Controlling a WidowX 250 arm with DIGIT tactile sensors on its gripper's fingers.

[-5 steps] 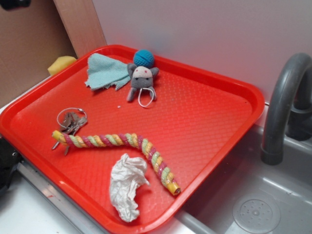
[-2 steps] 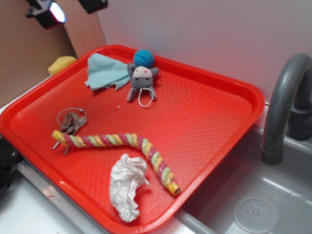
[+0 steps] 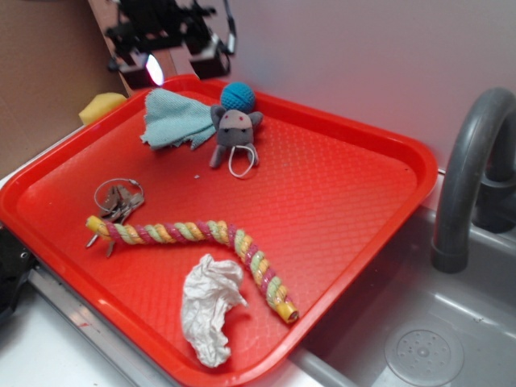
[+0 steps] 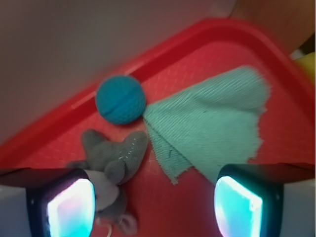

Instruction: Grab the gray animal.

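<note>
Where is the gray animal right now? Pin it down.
In the exterior view the gray animal lies near the red tray's far edge, just below the blue ball and right of the teal cloth.

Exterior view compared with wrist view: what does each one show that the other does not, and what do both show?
Only the exterior view shows the keys, the striped rope, the crumpled paper, the faucet and the sink. Only the wrist view shows the hand's two glowing fingers from close, spread apart. Both show the gray animal, the blue ball, the teal cloth, the yellow sponge and the red tray.
</note>
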